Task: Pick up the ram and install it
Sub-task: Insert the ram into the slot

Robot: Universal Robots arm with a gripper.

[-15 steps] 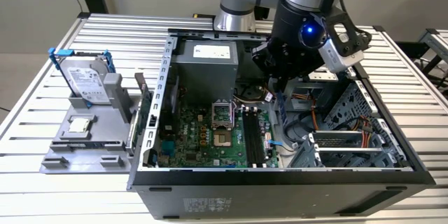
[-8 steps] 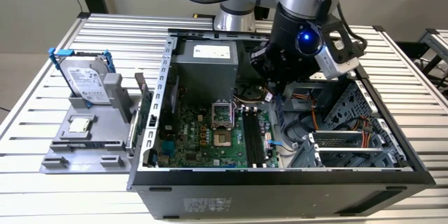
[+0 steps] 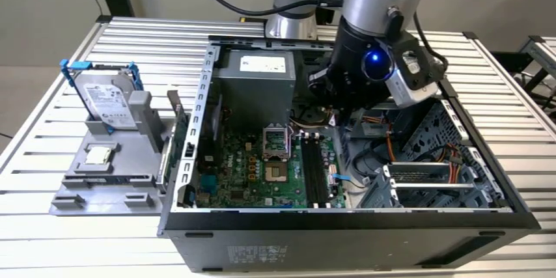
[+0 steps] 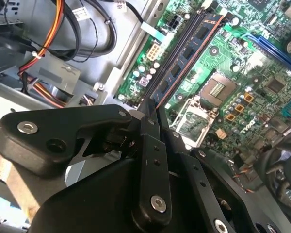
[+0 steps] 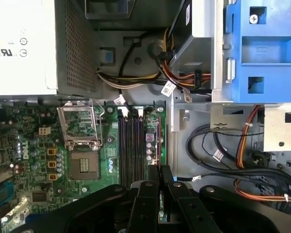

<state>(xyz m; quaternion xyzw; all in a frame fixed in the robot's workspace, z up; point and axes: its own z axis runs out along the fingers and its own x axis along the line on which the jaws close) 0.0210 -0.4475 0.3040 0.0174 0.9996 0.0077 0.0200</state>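
Observation:
The ram [image 4: 186, 51] is a thin bluish stick with a row of dark chips, and it sticks out from between my fingers. My gripper [image 4: 150, 109] is shut on one end of it. In the first wrist view the ram [image 5: 155, 143] appears nearly edge-on, hanging just beside the black memory slots [image 5: 131, 150] on the green motherboard, with the gripper [image 5: 160, 170] behind it. The exterior view has my gripper [image 3: 340, 116] low inside the open computer case, by the right edge of the motherboard [image 3: 252, 174], behind and to the right of the memory slots [image 3: 314, 174].
A grey power supply [image 3: 254, 86] fills the case's rear. Bundled cables [image 5: 242, 160] and a drive cage [image 3: 434, 177] lie toward the exterior view's right. The processor socket [image 5: 82, 145] stands open beside the slots. Outside the case, a grey fixture [image 3: 104, 187] carries a hard drive in a blue bracket [image 3: 106, 99].

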